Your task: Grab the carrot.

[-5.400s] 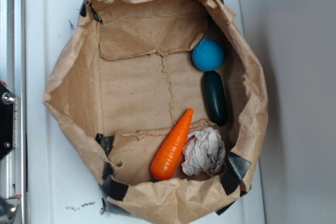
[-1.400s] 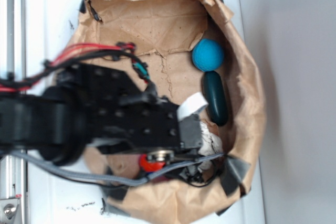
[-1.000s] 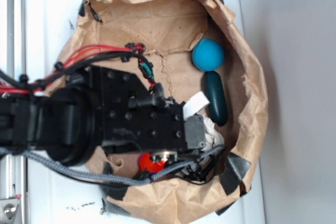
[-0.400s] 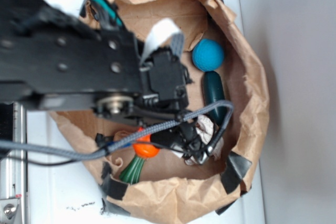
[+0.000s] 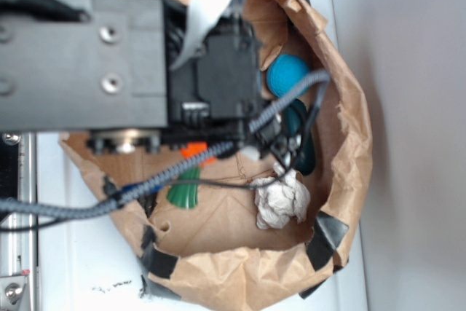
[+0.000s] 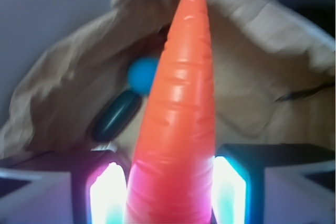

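The carrot (image 6: 178, 129) fills the middle of the wrist view, its orange tip pointing away over the brown paper bag (image 6: 63, 82). Both glowing pads (image 6: 109, 195) press against its thick part, so my gripper (image 6: 169, 198) is shut on it. In the exterior view only a strip of the carrot (image 5: 195, 151) and its green top (image 5: 183, 193) show under the black arm; the gripper itself is hidden by the wrist. The carrot hangs above the bag's floor.
Inside the paper bag (image 5: 342, 172) lie a blue ball (image 5: 285, 74), a dark green oblong object (image 5: 300, 143) and a crumpled white paper ball (image 5: 282, 200). The bag's walls stand up all around. A grey cable (image 5: 218, 154) crosses the bag.
The arm came down over the carrot, closed on it and has since risen and moved toward the top of the frame, carrying the carrot off the bag's floor.
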You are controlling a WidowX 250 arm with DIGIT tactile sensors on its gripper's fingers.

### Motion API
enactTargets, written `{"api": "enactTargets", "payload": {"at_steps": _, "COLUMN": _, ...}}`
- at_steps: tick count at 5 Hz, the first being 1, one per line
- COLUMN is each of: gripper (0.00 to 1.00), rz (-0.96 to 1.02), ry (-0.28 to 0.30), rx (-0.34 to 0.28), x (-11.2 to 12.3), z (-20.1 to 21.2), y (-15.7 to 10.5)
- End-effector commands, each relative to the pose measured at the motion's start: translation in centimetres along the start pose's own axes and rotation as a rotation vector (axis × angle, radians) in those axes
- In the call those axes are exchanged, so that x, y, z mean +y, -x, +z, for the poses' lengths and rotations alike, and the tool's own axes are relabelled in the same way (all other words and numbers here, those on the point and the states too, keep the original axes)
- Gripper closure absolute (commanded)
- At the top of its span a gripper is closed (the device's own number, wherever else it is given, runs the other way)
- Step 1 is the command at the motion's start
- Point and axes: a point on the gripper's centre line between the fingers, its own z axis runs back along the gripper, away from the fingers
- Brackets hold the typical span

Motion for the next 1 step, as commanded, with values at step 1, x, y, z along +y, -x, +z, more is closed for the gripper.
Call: {"api": "enactTargets", "payload": {"at_steps": 1, "gripper": 1.00, "rz": 0.034, "ry": 0.039, "rx": -0.150, "x": 0.21, "z": 2.34, "y": -0.02}}
